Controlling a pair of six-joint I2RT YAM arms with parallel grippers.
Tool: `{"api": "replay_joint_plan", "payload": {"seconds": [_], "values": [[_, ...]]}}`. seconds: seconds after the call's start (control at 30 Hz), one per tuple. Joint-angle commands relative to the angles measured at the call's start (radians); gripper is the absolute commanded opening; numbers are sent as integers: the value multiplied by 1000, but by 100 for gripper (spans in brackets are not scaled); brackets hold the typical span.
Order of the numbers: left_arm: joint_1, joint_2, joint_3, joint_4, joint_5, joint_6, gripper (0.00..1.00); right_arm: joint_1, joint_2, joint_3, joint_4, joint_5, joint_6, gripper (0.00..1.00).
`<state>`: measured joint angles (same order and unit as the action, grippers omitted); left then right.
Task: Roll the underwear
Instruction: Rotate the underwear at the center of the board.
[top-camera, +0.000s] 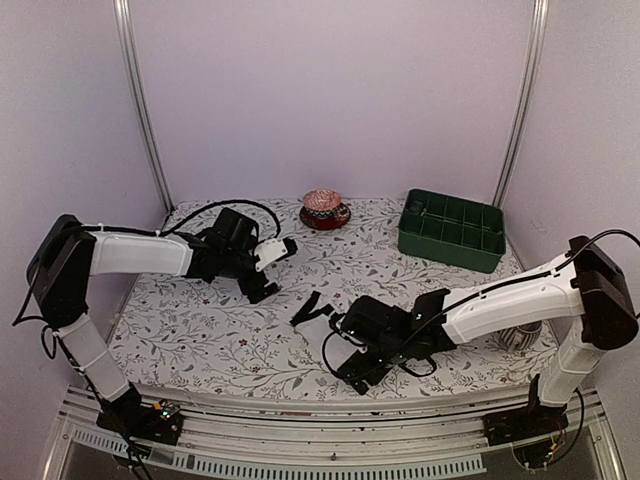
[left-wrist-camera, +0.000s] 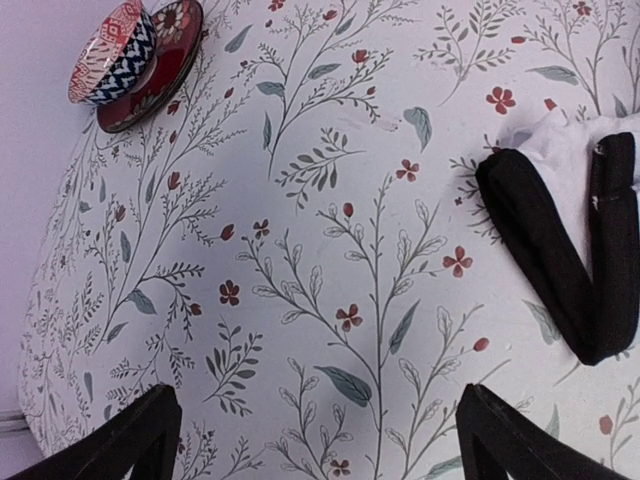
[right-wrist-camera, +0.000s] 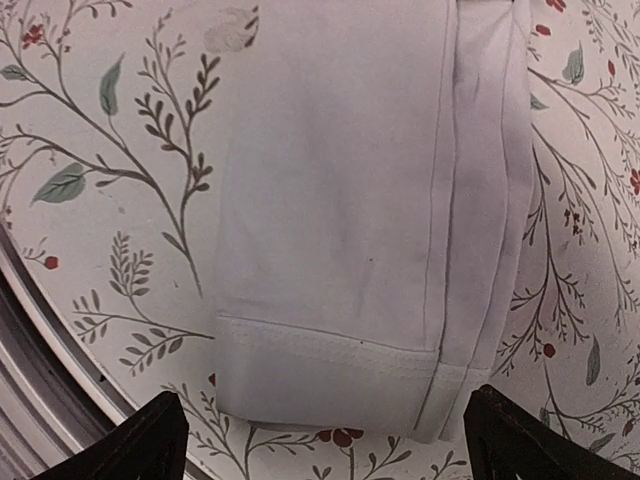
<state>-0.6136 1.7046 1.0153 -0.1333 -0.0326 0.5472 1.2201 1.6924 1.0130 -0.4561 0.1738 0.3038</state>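
Observation:
The white underwear (top-camera: 320, 325) with its black waistband (top-camera: 308, 308) lies folded near the table's front middle. My right gripper (top-camera: 342, 362) is open just at its near end. In the right wrist view the folded white cloth (right-wrist-camera: 350, 200) fills the middle, its hem lying just ahead of my open right gripper (right-wrist-camera: 330, 445). My left gripper (top-camera: 268, 275) is open and empty over the bare tablecloth, left of the brief. In the left wrist view (left-wrist-camera: 325, 440) the black waistband (left-wrist-camera: 545, 240) shows at the right. A striped bundle (top-camera: 518, 338) is partly hidden behind my right arm.
A patterned bowl on a red saucer (top-camera: 324, 209) stands at the back middle, and it also shows in the left wrist view (left-wrist-camera: 115, 55). A green compartment tray (top-camera: 452, 230) stands at the back right. The table's front edge (right-wrist-camera: 40, 330) lies close to my right gripper.

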Motion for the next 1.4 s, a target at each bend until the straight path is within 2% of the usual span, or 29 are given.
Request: {"api": "replay_joint_plan", "payload": {"seconds": [0.0,0.23,0.4,0.57,0.8,0.97,1.1,1.23,1.37], "values": [[12,-37,-17,56,31,-40,99,29,98,59,-92,133,100,99],[12,-67,-60,99,18,-43,99,36,179,104,-193,232,192,99],[12,-62,-69,110,15,-43,98,18,158,93,-272,332,264,99],[12,-54,-74,118,16,-46,98,-103,131,55,-180,306,216,99],[14,-70,-83,128,20,-48,99,-304,218,93,-53,255,53,99],[16,-81,-85,137,27,-57,99,-387,352,290,-36,228,-42,99],[33,-91,-89,144,32,-59,99,-428,522,526,-66,206,-120,99],[64,-75,-79,156,17,-57,99,-447,698,782,-115,268,-159,99],[103,-32,-61,171,-31,-36,98,-444,733,880,-107,294,-178,99]]}}
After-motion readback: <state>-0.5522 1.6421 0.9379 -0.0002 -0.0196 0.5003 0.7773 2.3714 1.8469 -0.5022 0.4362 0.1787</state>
